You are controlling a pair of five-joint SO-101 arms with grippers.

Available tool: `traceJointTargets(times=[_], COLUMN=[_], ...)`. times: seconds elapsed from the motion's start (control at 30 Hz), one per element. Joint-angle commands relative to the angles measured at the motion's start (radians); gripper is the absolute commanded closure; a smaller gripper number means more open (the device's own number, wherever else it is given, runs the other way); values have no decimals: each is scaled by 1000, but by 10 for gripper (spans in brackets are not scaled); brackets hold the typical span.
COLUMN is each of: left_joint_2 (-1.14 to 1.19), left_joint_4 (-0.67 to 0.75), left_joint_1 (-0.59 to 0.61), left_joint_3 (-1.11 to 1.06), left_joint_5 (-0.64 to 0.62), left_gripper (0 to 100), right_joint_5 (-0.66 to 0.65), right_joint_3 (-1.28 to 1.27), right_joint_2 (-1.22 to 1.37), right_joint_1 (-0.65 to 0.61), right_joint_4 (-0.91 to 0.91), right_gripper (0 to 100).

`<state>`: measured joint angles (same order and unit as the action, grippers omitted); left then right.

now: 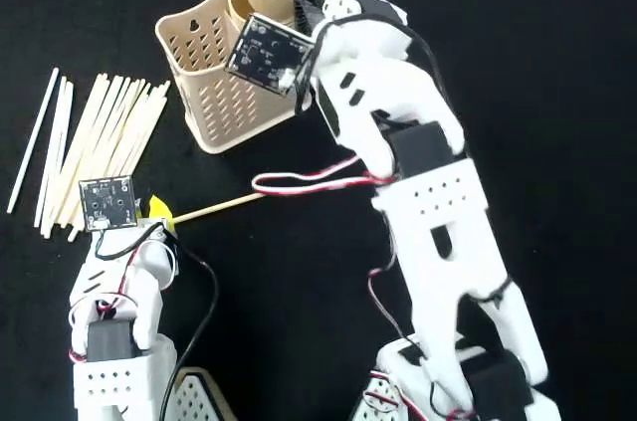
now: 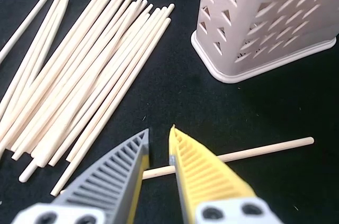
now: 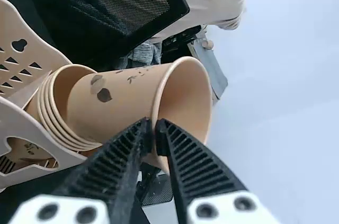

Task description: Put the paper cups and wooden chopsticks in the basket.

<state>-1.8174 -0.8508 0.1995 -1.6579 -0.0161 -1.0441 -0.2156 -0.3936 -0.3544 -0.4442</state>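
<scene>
- Above one chopstick (image 2: 265, 148) lying crosswise, left gripper (image 2: 159, 142) has its jaws nearly closed, holding nothing. The chopstick pile (image 2: 79, 75) lies beyond the grey jaw, the basket (image 2: 265, 23) beyond the yellow.
- Right gripper (image 3: 154, 127) — jaws clamped on the paper cup (image 3: 116, 102) rim, the cup's base inside the cup stack (image 3: 50, 107) just ahead.

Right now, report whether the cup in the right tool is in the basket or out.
Partly in: the paper cup sits tilted, nested in the stacked cups inside the basket, its rim pinched by the right tool.
</scene>
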Motion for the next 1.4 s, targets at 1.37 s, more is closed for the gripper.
traceJointTargets(times=[1.37], left_joint_2=[-5], left_joint_4=[9], left_joint_1=[12], left_joint_3=[16], left_joint_5=[11], left_gripper=[903], right_joint_5=[457], right_joint_3=[259], right_joint_2=[-124], right_joint_1=[121], right_joint_4=[-434], right_gripper=[871])
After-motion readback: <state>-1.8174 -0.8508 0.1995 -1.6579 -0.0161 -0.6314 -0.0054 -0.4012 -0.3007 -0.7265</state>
